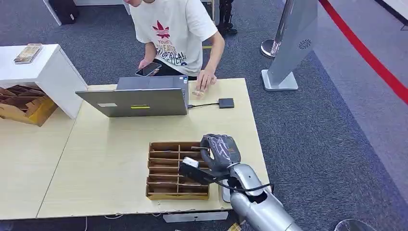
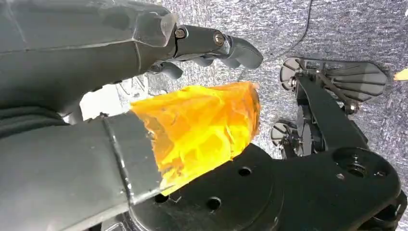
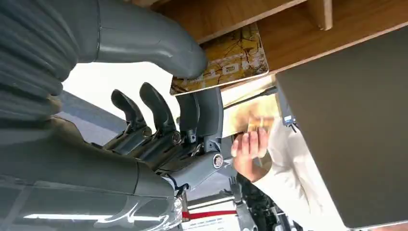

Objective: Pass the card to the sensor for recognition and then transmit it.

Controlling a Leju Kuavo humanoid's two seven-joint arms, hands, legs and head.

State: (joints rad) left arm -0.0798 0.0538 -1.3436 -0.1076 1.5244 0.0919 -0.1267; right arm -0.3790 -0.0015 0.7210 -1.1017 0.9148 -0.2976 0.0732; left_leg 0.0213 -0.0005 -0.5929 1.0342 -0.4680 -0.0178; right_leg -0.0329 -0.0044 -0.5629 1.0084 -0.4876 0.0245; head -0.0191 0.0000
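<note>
In the right wrist view, a yellow patterned card (image 3: pixel 226 60) is pinched between my right hand's (image 3: pixel 159 120) thumb and fingers, close against the wooden divider box (image 3: pixel 298 29). From the head view my right hand (image 1: pixel 220 150) hovers over the right end of that box (image 1: pixel 168 185) near the table's front edge. A small black sensor (image 1: pixel 226 103) lies further back, cabled to a grey laptop (image 1: pixel 139 98). My left hand (image 2: pixel 120 53) hangs above the carpet holding nothing, its fingers apart and its thumb wrapped in orange tape.
A person in a white T-shirt (image 1: pixel 173 33) sits behind the table (image 1: pixel 106 154), one hand (image 1: pixel 204 82) resting by the laptop, the other holding a phone. A white cabinet (image 1: pixel 43 72) and cardboard trays (image 1: pixel 24 106) stand left. A silver stand (image 1: pixel 288 43) rises at the right.
</note>
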